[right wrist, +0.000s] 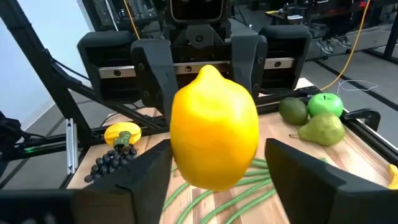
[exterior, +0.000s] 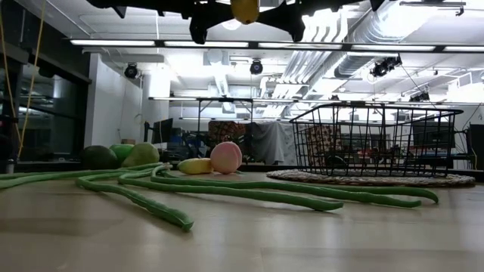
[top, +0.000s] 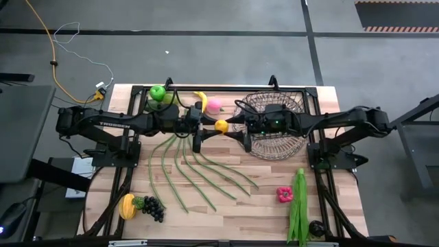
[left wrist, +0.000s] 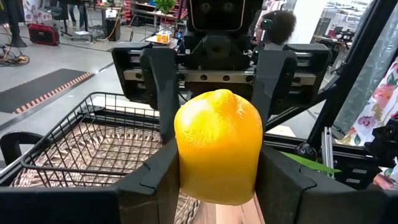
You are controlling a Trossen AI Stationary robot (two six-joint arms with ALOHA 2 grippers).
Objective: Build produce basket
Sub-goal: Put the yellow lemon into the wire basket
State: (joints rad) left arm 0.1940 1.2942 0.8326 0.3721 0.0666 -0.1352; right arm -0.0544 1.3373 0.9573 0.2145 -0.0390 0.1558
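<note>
A yellow lemon [top: 221, 125] hangs high over the middle of the table, between my two grippers, which face each other. My left gripper [left wrist: 217, 180] comes from the table's left and is shut on it. My right gripper [right wrist: 217, 174] comes from the right with its arm over the wire basket [top: 260, 99]. It is open, a finger on each side of the lemon's other end, and a gap shows beside one finger [right wrist: 292, 168]. The low view shows the lemon [exterior: 245, 9] at its top edge. My left gripper pinches the lemon by two opposite sides [left wrist: 186, 168] between its two fingers. The fingers lie level and come from the table's left. The lemon is lifted clear, far above the tabletop. My right gripper flanks the lemon's other end; whether a finger touches it I cannot tell.
Long green beans [top: 192, 171] fan out over the table's middle. A green apple [top: 158, 91], a banana [top: 199, 98] and a pink peach [top: 214, 105] lie at the far edge. Dark grapes [top: 152, 206] sit near left, a red pepper [top: 284, 194] and leafy greens [top: 299, 206] near right.
</note>
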